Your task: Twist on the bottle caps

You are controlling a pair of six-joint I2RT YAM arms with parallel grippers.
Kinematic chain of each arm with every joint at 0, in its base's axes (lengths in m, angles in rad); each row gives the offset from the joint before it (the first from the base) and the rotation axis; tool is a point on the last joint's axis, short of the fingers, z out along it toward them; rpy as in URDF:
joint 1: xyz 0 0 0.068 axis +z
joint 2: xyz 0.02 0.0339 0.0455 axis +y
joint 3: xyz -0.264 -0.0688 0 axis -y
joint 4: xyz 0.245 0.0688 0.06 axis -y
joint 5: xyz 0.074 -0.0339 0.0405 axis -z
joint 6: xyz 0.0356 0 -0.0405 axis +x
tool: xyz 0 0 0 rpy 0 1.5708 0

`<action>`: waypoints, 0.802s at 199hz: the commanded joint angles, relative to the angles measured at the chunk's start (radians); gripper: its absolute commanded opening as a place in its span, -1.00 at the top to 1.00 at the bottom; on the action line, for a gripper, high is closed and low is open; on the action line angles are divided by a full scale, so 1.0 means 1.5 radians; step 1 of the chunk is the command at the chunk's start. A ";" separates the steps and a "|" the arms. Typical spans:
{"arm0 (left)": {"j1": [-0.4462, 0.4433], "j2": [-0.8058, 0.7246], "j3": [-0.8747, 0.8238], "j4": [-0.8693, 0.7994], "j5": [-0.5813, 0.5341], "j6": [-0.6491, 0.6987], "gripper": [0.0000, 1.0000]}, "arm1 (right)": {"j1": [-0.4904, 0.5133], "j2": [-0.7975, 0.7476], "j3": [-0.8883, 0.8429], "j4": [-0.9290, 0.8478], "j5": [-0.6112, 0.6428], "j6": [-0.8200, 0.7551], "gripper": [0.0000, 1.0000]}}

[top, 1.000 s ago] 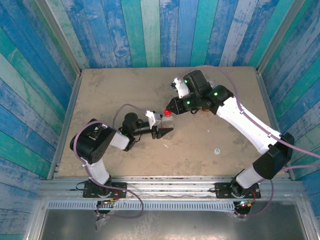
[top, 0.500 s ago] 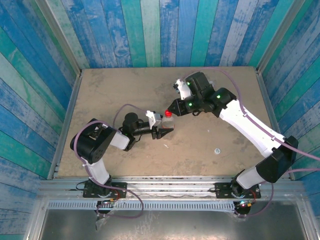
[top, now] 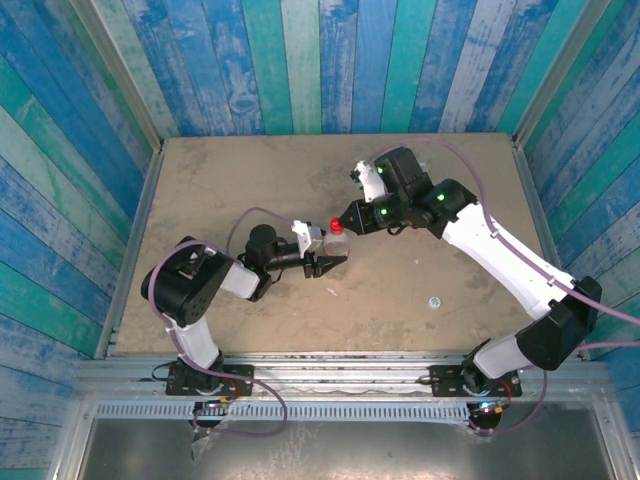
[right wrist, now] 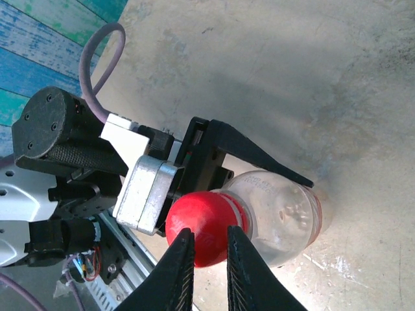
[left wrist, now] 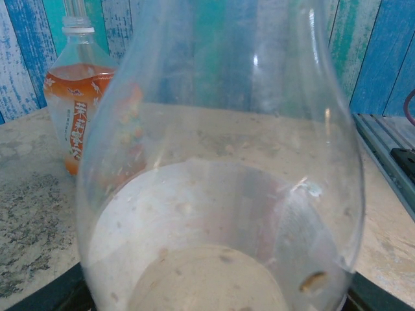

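Note:
A small clear bottle [right wrist: 285,217] stands upright with my left gripper [top: 330,260] shut around its body; its black fingers [right wrist: 259,155] flank it. A bright red cap [right wrist: 201,223] sits on its neck, also red in the top view [top: 338,226]. My right gripper [right wrist: 211,232] hangs over that cap with its fingers [right wrist: 178,272] almost together, closer than the cap is wide. Whether the tips touch the cap I cannot tell. The orange-labelled bottle [left wrist: 78,103] stands behind the clear bottle [left wrist: 220,194]. A small pale cap [top: 434,301] lies on the table.
The tan table [top: 230,180] is walled in by blue and green painted planks [top: 300,60]. A metal rail [top: 340,365] runs along the near edge by both arm bases. The right arm [top: 500,250] reaches diagonally across the right half.
The right arm's elbow and forearm have swung slightly right while its gripper stays over the red cap. The left arm and the small bottle have not moved.

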 commanded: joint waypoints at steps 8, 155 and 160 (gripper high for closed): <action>0.003 0.028 0.005 -0.045 -0.008 -0.008 -0.27 | 0.005 -0.016 -0.002 -0.031 -0.002 0.005 0.47; 0.003 0.026 0.003 -0.045 -0.004 -0.006 -0.28 | -0.007 0.054 0.079 -0.033 0.004 -0.036 0.56; 0.003 0.027 0.004 -0.045 -0.004 -0.007 -0.27 | -0.007 0.055 0.080 -0.034 0.002 -0.037 0.57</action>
